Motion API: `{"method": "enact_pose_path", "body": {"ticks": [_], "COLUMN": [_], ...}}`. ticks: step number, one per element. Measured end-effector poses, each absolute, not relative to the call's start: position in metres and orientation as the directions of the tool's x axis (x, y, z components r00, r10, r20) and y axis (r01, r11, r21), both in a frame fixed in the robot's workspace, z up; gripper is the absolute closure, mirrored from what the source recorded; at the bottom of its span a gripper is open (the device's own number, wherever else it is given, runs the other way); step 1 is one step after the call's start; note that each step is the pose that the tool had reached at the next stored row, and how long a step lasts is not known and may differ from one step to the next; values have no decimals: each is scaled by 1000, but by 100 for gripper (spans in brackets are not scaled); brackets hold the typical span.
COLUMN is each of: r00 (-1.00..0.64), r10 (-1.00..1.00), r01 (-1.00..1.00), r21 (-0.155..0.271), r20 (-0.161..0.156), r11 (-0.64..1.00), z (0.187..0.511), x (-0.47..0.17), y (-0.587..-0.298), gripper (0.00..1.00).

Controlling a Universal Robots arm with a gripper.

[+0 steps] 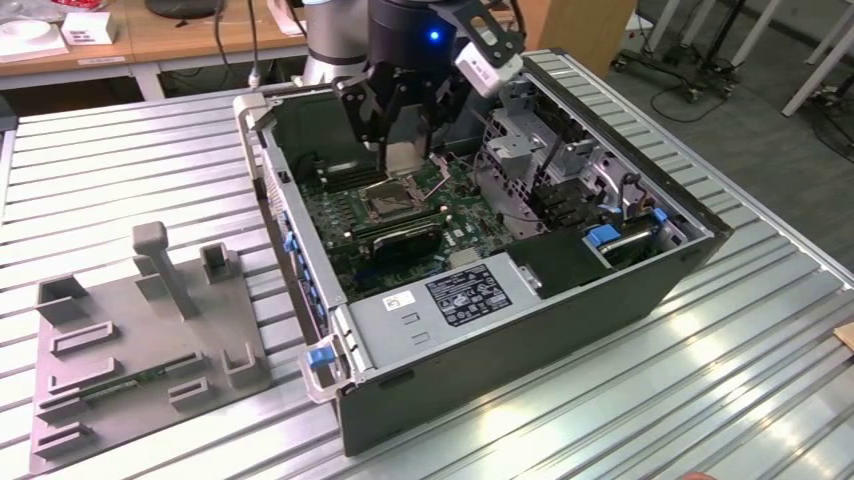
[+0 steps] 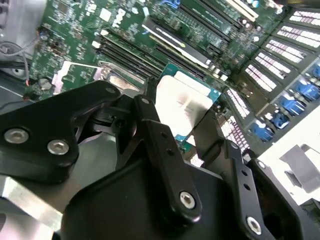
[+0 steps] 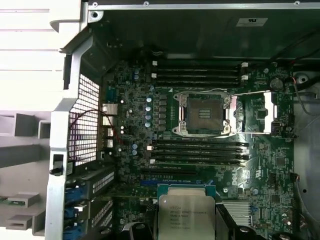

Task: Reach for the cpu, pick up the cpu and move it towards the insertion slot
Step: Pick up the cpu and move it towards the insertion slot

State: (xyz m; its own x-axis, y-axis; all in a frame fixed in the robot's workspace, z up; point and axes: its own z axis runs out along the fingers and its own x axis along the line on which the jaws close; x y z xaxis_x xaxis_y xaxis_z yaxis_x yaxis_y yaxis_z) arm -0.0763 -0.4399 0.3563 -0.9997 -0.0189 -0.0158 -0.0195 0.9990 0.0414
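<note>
My gripper (image 1: 404, 150) hangs inside the open computer case, shut on the cpu (image 1: 404, 162), a thin pale silver square held by its edges. In the second wrist view the cpu (image 2: 186, 102) sits between two black fingers (image 2: 159, 132), above the green board. The insertion slot (image 1: 396, 201), a shiny metal frame with a dark centre, lies just below the cpu in the exterior view. In the first wrist view the cpu (image 3: 186, 212) is apart from the insertion slot (image 3: 202, 114), whose hinged bracket (image 3: 260, 112) is folded open beside it.
Long black memory slots (image 3: 197, 150) flank the socket. The case walls (image 1: 274, 170), a drive cage (image 1: 534, 150) and a power supply (image 1: 461, 292) hem in the board. At the exterior view's left, a grey fixture tray (image 1: 147, 330) holds a green memory stick (image 1: 134, 380) on the slatted table.
</note>
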Motion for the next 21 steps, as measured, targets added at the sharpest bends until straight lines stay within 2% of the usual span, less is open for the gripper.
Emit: {"method": "enact_pose_path", "body": {"ticks": [7, 21], "r00": [-1000, -1000], "r10": [-19, -19], "r01": [-20, -20], "r21": [42, 42], "r20": [-16, -16], "r11": [999, 999], "z": [356, 354], "x": [-52, -51], "y": [-440, -430], "gripper": [46, 46]}}
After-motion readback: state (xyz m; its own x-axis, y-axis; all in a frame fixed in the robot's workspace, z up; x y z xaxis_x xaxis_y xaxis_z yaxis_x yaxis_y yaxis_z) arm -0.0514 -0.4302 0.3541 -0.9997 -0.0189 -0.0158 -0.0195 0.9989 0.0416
